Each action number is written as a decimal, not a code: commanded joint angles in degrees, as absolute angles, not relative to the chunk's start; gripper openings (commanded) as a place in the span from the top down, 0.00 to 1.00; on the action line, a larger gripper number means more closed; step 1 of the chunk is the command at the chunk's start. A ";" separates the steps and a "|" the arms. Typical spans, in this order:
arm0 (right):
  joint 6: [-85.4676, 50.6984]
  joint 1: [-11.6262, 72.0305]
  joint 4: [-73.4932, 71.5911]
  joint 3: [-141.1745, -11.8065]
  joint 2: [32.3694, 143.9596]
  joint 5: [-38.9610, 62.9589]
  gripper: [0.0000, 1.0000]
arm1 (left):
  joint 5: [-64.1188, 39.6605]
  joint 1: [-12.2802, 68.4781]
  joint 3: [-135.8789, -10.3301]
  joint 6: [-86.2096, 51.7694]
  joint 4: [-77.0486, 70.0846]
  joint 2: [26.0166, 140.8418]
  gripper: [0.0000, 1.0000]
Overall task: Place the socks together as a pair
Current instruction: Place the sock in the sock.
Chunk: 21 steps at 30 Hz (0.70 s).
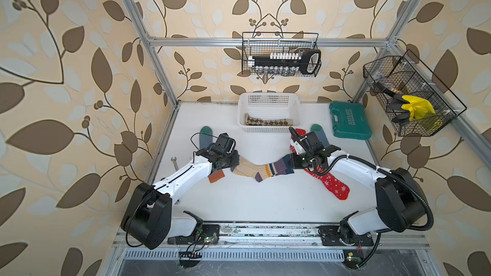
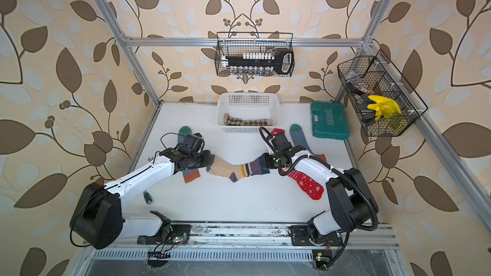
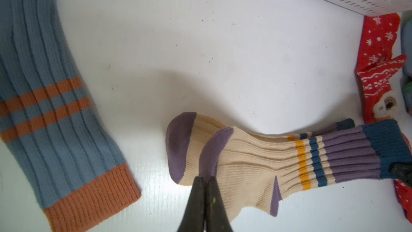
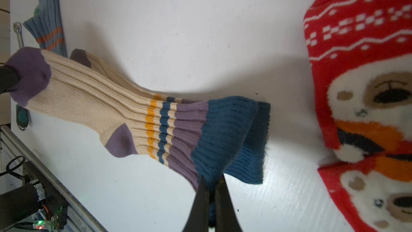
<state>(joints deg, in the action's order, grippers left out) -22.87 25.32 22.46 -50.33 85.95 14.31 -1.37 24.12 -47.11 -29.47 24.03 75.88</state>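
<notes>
Left end effector (image 3: 206,180): fingers pressed together, pinching the purple toe of the upper striped sock (image 3: 256,159).

Right end effector (image 4: 211,181): fingers pressed together, pinching the navy cuff of the same sock.

The upper striped sock spans between both end effectors at the centre of the tabletop (image 1: 265,203) and sags in the middle. The lower striped sock (image 4: 256,152) lies beneath it, partly covered.

One blue-grey sock (image 1: 206,139) lies at 9 o'clock, partly under the left arm. The second blue-grey sock (image 1: 317,128) lies at 2 o'clock. The red snowflake socks (image 1: 334,187) lie at 4 o'clock. The argyle socks (image 1: 265,122) rest inside the white basket (image 1: 269,95) at 12 o'clock.
</notes>
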 commanded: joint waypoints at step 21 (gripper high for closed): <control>-21.95 25.14 23.24 -52.85 87.44 14.84 1.00 | -0.58 21.70 -50.29 -27.22 24.71 77.03 1.00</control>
<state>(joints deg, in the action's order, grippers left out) -22.85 25.32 23.31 -50.92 85.49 14.59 -1.43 22.76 -48.99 -28.42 25.28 76.09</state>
